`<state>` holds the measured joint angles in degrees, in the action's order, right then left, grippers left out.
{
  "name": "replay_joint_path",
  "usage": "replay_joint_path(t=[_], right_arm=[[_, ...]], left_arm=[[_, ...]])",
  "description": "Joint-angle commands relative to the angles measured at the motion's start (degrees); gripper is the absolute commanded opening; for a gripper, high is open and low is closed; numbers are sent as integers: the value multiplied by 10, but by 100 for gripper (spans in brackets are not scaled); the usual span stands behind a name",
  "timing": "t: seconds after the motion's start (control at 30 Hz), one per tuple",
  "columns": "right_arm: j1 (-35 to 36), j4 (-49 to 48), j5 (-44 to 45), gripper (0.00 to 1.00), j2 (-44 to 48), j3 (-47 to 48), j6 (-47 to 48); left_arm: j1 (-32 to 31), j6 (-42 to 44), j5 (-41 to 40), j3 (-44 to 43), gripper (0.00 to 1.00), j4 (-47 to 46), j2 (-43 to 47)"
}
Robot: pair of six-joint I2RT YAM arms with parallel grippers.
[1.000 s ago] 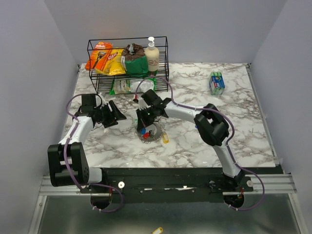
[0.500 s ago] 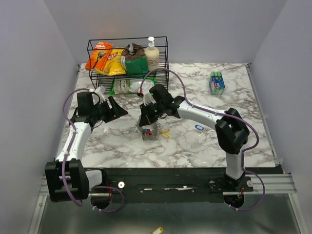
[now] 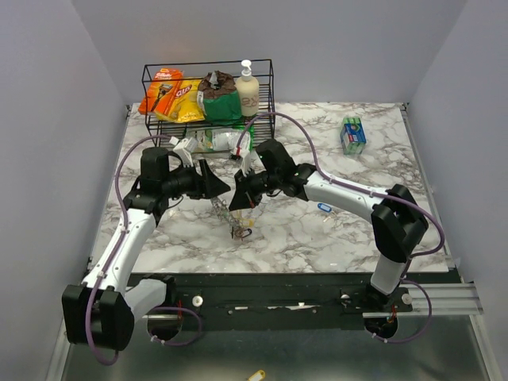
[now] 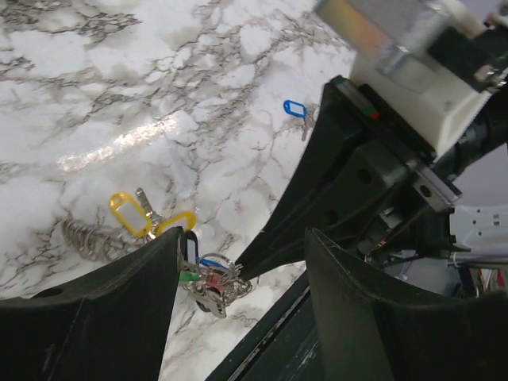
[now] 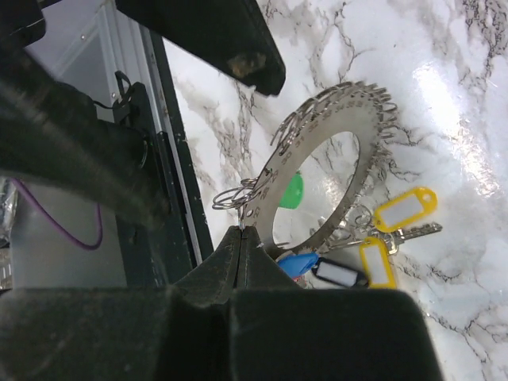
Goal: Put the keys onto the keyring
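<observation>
The keyring (image 5: 317, 159) is a flat silvery ring edged with small split rings. My right gripper (image 5: 240, 232) is shut on its rim and holds it above the table. Keys with yellow (image 5: 405, 208), blue (image 5: 298, 266) and green (image 5: 291, 190) tags hang from it. In the top view the keyring (image 3: 240, 226) dangles below the right gripper (image 3: 238, 200). My left gripper (image 3: 218, 186) is just left of it, open and holding nothing. In the left wrist view the key bunch (image 4: 208, 282) hangs between the left fingers (image 4: 119, 302). One blue-tagged key (image 3: 324, 208) lies alone on the marble.
A black wire rack (image 3: 208, 99) with snack bags and a soap bottle stands at the back left. A blue-green box (image 3: 352, 133) sits at the back right. The table's near edge and its black rail (image 3: 278, 282) run just below the hanging keys.
The right gripper has lifted the keyring and its keys off the table. The left arm has swung right, up to the ring. The lone blue-tagged key is now uncovered.
</observation>
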<state>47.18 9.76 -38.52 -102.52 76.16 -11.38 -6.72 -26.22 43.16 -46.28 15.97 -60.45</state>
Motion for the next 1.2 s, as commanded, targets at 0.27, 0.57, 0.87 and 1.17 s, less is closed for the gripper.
replay_joint_path(t=[0.27, 0.57, 0.87, 1.17], right_arm=[[-4, -33, -9, 0, 7, -22, 14], [-5, -33, -14, 0, -3, -15, 11], [-5, -33, -5, 0, -1, -15, 13], [-5, -33, 1, 0, 0, -22, 13]], left_arm=[[-43, 71, -59, -44, 59, 126, -25], [-58, 83, -102, -79, 58, 175, -45], [-98, 96, -180, -133, 53, 237, -76], [-135, 89, -234, -168, 50, 268, -101]])
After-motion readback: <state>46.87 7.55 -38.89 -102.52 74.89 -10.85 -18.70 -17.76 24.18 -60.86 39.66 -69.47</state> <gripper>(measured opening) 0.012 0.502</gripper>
